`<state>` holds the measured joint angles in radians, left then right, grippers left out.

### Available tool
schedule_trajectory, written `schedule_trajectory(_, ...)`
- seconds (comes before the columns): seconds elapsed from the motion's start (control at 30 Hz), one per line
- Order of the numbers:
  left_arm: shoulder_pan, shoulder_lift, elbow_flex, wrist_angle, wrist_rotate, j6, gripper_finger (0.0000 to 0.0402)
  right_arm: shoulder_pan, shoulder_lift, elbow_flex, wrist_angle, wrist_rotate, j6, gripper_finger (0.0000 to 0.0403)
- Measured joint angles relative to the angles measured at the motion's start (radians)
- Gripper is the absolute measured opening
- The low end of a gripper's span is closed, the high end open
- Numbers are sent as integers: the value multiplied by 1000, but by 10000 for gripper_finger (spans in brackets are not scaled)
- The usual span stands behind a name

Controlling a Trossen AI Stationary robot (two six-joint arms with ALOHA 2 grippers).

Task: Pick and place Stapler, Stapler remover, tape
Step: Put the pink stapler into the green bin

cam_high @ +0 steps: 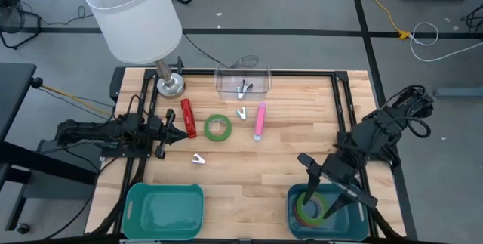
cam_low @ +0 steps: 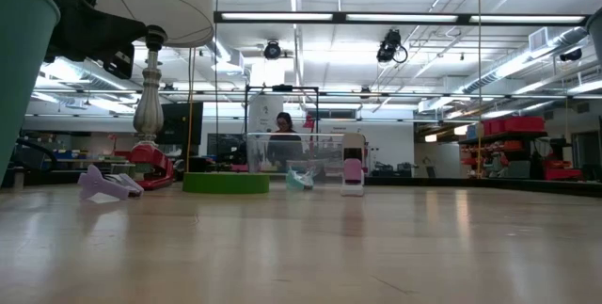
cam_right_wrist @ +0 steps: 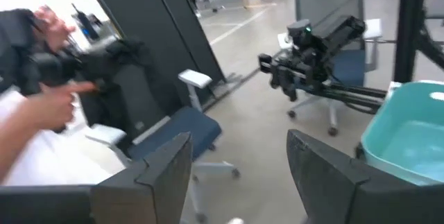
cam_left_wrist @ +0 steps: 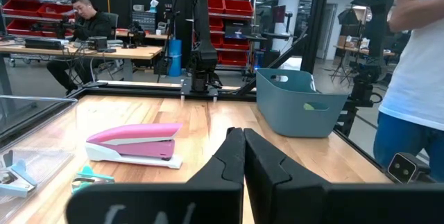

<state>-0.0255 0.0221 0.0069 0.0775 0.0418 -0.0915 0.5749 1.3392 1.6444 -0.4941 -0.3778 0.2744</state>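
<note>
1. At five o'clock, teal plastic bin (cam_high: 361, 227) holding green and pink tape rings (cam_high: 311, 208); right gripper (cam_high: 323, 185) above, jaws wide, empty, likely just released.
2. At nine o'clock, left gripper (cam_high: 179, 128) pinched shut, empty, waiting.
3. Centre: loose green tape ring (cam_high: 218, 128), unsorted beside pink plastic stapler (cam_high: 259, 120).

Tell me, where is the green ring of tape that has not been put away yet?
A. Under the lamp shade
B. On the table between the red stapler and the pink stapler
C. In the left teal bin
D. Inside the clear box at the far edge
B: the green tape ring lies flat on the wood, with the red stapler on one side and the pink stapler on the other.
</note>
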Motion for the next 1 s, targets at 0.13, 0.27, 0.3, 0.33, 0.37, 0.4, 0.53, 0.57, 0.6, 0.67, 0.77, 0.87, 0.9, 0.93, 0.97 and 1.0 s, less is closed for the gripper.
schedule_trajectory(0.13,0,0,0,0,0,0,3,-27,0,0,61,-74,67,235)
schedule_trajectory(0.27,0,0,0,0,0,0,3,-62,0,0,119,-151,111,235)
schedule_trajectory(0.3,0,0,0,0,0,0,3,-71,0,0,130,-164,118,235)
schedule_trajectory(0.33,0,0,0,0,0,0,3,-78,0,0,141,-180,131,235)
schedule_trajectory(0.37,0,0,0,0,0,0,3,-85,0,0,149,-195,138,235)
schedule_trajectory(0.4,0,0,0,0,0,0,3,-91,0,0,157,-208,143,235)
schedule_trajectory(0.53,0,0,0,0,0,0,3,-104,0,0,162,-217,135,235)
schedule_trajectory(0.57,0,0,0,0,0,0,3,-105,0,0,162,-217,135,235)
schedule_trajectory(0.6,0,0,0,0,0,0,3,-105,0,0,162,-217,134,235)
schedule_trajectory(0.67,0,0,0,0,0,0,3,-105,0,0,162,-217,114,235)
schedule_trajectory(0.77,0,0,0,0,0,0,3,-104,0,0,162,-206,57,235)
schedule_trajectory(0.87,0,0,0,0,0,0,3,-104,0,0,157,-161,-7,235)
schedule_trajectory(0.9,0,0,0,0,0,0,3,-104,0,0,154,-139,-28,235)
schedule_trajectory(0.93,0,0,0,0,0,0,3,-104,0,0,151,-114,-49,235)
schedule_trajectory(0.97,0,0,0,0,0,0,3,-104,0,0,146,-84,-69,235)
schedule_trajectory(1.0,0,0,0,0,0,0,3,-104,0,0,138,-51,-83,235)
